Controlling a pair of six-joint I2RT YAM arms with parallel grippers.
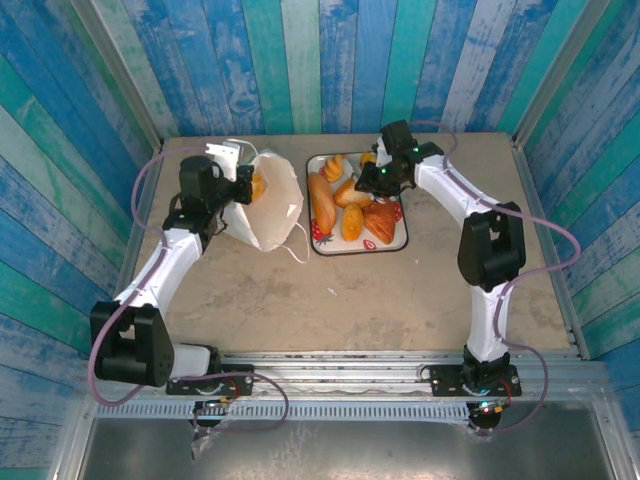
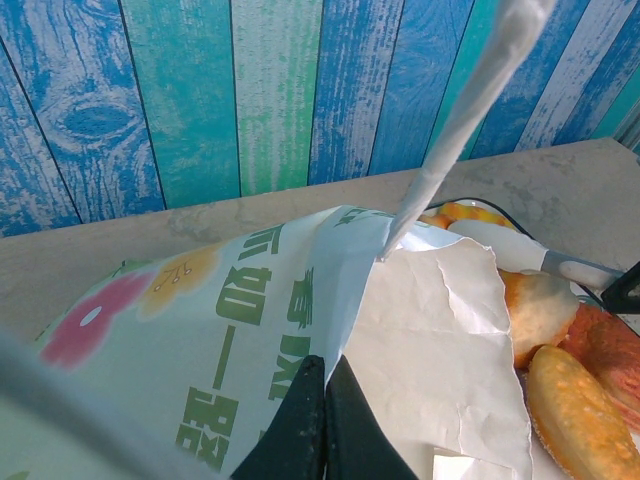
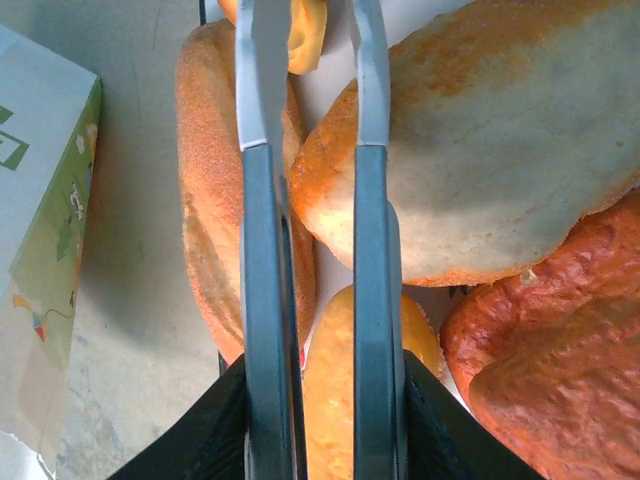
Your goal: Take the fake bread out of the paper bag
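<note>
**Pinching the Bag Rim, Tongs Held Over the Tray**

At the upper left of the top view, a tall white paper bag (image 1: 272,215) is seen lying tilted on the beige table (image 1: 350,310). Its rim is pinched between the fingers of the left gripper (image 1: 234,187). In the left wrist view these black fingers are pressed together on the paper edge at the bottom centre (image 2: 325,378), with green lettering and a pink flower to one side and plain creased paper to the other. A thin white loop handle (image 2: 450,140) runs to the top right, where it is blurred and cut off.

One of the glossy golden-brown toy pastries (image 1: 258,187) can be glimpsed inside the bag, mostly hidden by paper. The others are gathered on a white rectangular tray (image 1: 405,230) just beside the bag, at upper centre. Among them, a long roll (image 1: 322,200) and a reddish croissant (image 1: 380,220) can be made out.

The right gripper (image 1: 385,178) is held above the tray's upper edge. In the right wrist view it is clamped around grey metal tongs (image 3: 265,300), whose two arms stand narrowly apart. Their tips are cut off at the top, beside a small yellow piece (image 3: 305,30). Whether that piece is gripped cannot be told. Behind everything, a blue and green plank wall (image 1: 300,60) is seen.
</note>
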